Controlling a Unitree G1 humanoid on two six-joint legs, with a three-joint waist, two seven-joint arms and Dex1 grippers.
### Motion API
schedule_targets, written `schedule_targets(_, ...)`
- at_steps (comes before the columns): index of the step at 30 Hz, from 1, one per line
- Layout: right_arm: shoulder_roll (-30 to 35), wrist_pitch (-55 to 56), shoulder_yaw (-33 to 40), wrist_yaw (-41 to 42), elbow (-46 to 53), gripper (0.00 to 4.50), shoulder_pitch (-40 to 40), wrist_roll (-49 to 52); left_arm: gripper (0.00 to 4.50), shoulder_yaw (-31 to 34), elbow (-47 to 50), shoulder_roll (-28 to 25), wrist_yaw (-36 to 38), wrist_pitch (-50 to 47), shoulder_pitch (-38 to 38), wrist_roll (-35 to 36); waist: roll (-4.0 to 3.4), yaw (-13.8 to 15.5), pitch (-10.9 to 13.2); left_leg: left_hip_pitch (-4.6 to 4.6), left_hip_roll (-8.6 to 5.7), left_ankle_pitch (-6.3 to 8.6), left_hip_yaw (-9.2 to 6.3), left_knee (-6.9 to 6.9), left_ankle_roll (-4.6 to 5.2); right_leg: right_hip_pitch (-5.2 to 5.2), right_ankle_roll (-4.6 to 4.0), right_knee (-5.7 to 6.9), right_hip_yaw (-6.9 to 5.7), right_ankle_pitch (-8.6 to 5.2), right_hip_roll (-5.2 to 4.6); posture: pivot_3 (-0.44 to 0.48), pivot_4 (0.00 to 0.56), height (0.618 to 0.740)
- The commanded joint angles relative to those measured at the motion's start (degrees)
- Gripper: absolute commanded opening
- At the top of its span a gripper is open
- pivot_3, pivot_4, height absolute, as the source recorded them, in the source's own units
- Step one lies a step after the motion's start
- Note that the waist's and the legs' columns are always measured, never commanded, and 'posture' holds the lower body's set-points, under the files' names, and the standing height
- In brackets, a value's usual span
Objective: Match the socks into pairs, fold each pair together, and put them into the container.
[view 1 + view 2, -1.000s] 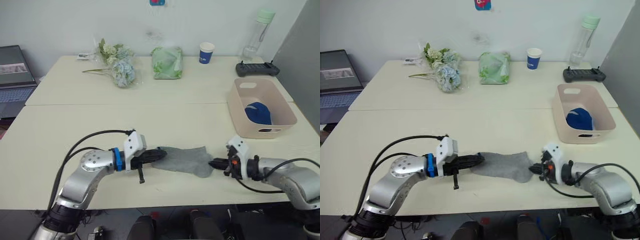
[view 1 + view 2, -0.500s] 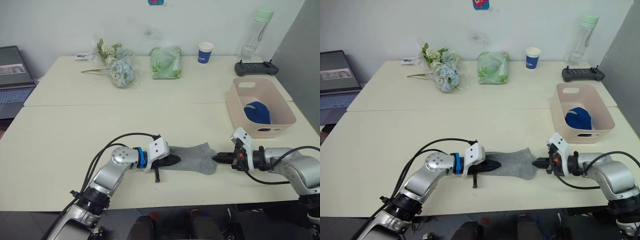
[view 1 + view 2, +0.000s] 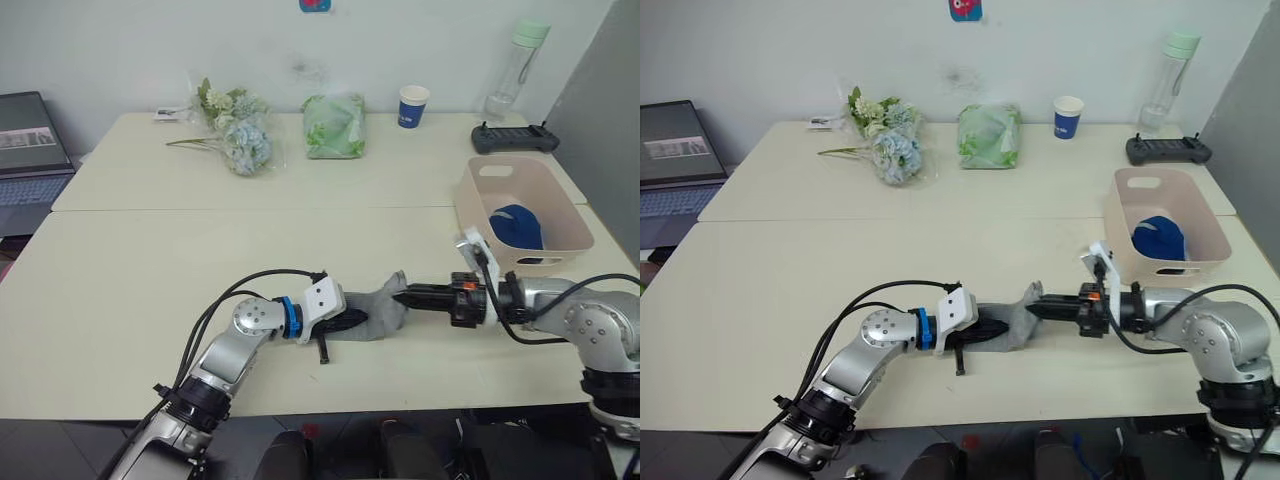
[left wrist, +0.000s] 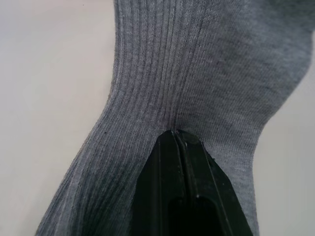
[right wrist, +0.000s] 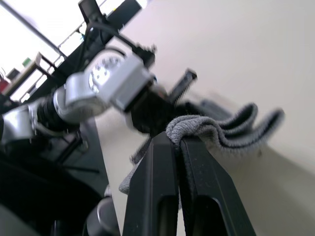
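A grey sock (image 3: 378,311) lies near the table's front edge, bunched between my two grippers. My left gripper (image 3: 350,320) is shut and presses down on its left part, which rests flat on the table; the left wrist view shows the fingertips (image 4: 175,135) pressing on the ribbed knit. My right gripper (image 3: 398,296) is shut on the sock's right end and holds it lifted and doubled back leftward, the edge (image 5: 197,129) draped over the fingers. The pink container (image 3: 548,258) stands at the right with a dark blue sock (image 3: 517,225) inside.
At the back of the table are a bouquet (image 3: 237,138), a green wrapped bundle (image 3: 334,126), a blue-and-white paper cup (image 3: 412,105), a clear bottle (image 3: 511,62) and a black controller (image 3: 513,137). A laptop (image 3: 26,150) sits off the far left.
My right gripper has moved left, carrying the sock's right end up and over toward the left gripper. The sock went from stretched flat to bunched. The left gripper has moved right and down, shut, to press on the sock.
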State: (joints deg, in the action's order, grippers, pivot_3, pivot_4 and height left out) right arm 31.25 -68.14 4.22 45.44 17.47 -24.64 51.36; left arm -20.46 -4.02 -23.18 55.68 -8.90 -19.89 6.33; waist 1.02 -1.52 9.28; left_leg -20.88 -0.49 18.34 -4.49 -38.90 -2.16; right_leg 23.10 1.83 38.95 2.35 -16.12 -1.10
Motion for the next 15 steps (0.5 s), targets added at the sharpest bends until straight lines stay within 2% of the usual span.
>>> schedule_targets(1,-3.46,1.73,-2.9,-2.34,-0.64,0.02,-2.56,-0.68,0.0,-0.44,0.32,-0.6,0.14,-1.62,1.4,-0.55,-0.02,-0.02,-0.01,0.0,0.0,0.0,0.01,0.01,0.0,0.0,0.0,0.0,0.0,0.0,0.0,0.0,0.15,0.74)
schedule_targets(5,-4.51,4.44,-6.61,-2.01,-2.62,0.02,-3.23,-4.08,0.0,3.13,5.54,-2.24,0.7,-6.95,2.17,3.39,-0.02,0.04,-0.01,-0.04,-0.02,0.0,0.0,0.01,0.0,0.04,0.0,-0.03,-0.03,0.0,-0.02,0.0,0.15,0.74)
schedule_targets(9,-4.08,7.82,-11.27,-0.67,-4.23,0.02,-3.95,-8.63,0.0,11.54,15.53,-8.95,2.43,-19.41,2.39,12.45,-0.03,-0.34,0.01,-0.03,0.02,0.0,-0.01,0.04,0.0,0.09,0.0,0.02,-0.03,0.0,0.0,0.0,0.15,0.74)
schedule_targets(13,-5.74,10.56,-15.3,-0.9,-6.49,0.02,-5.17,-12.69,0.0,20.65,20.53,-14.28,1.93,-26.11,1.52,19.47,-0.04,-0.39,0.03,-0.03,0.1,0.0,-0.07,0.09,0.0,0.12,0.0,0.01,-0.08,-0.01,0.06,0.0,0.15,0.74)
schedule_targets(15,-7.06,11.48,-16.79,-0.94,-7.71,0.02,-5.89,-14.04,0.0,22.86,21.39,-16.12,1.87,-27.45,1.58,20.8,-0.04,-0.35,0.03,-0.03,0.07,0.0,-0.05,0.08,-0.01,0.12,0.0,-0.01,-0.08,-0.01,0.04,0.0,0.15,0.74)
